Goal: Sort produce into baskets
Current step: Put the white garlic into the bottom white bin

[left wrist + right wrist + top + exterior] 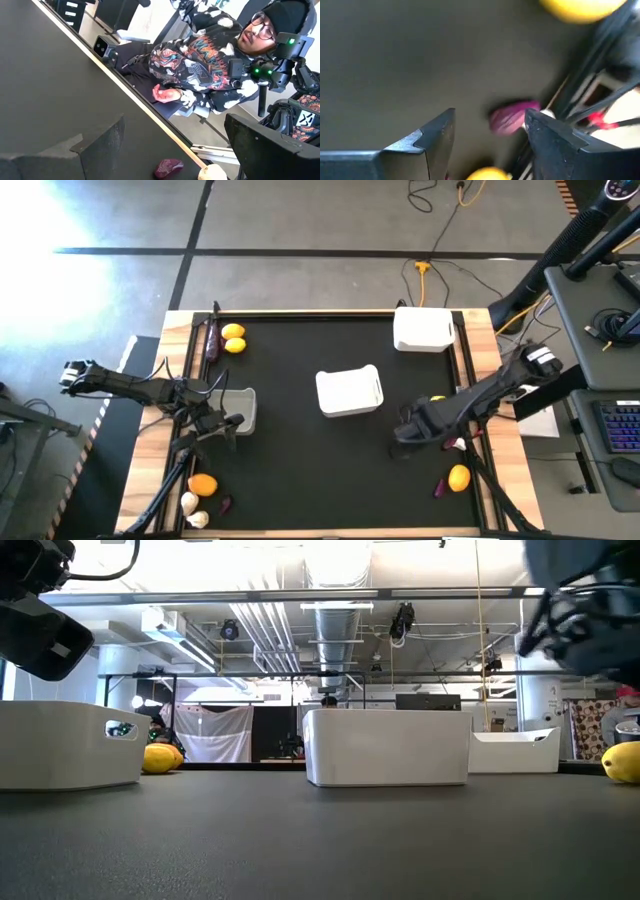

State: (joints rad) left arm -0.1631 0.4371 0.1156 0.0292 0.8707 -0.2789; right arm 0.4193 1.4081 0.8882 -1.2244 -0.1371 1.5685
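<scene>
Three white baskets stand on the black mat: one at the left, one in the middle, one at the far right. My left gripper hangs open and empty by the left basket's near side. My right gripper is open and empty, low over the mat at the right. In the right wrist view its fingers stand on either side of a small purple piece lying farther off, with lemons around it. Two lemons and an eggplant lie at the far left.
An orange, garlic bulbs and a purple piece lie at the near left. A lemon and a purple piece lie at the near right. A person sits beyond the table's near edge.
</scene>
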